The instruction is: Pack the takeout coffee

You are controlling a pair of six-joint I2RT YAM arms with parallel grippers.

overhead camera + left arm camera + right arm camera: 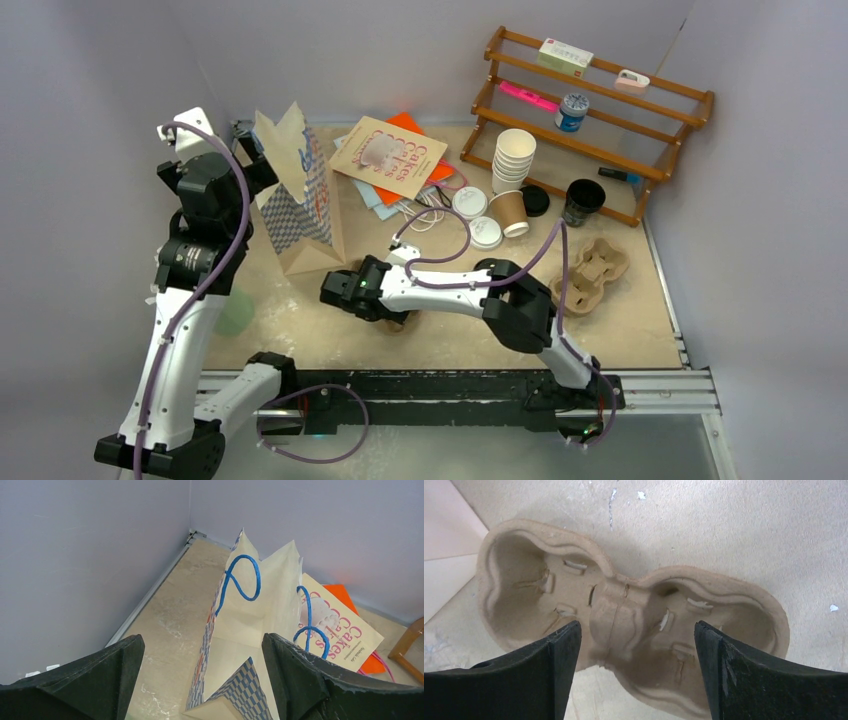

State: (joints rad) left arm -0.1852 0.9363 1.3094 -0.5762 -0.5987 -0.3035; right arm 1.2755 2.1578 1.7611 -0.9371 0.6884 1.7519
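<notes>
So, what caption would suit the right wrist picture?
Right gripper, jaws wide, over an empty two-cup moulded cardboard carrier.

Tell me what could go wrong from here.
1. The right gripper hangs open over the carrier, at its thin middle ridge; a pinch there could crush or tilt it.
2. The left gripper is open close to the tall upright bag; a nudge might tip it.
3. The brown cup lies on its side by loose lids; it may roll when grasped.
</notes>
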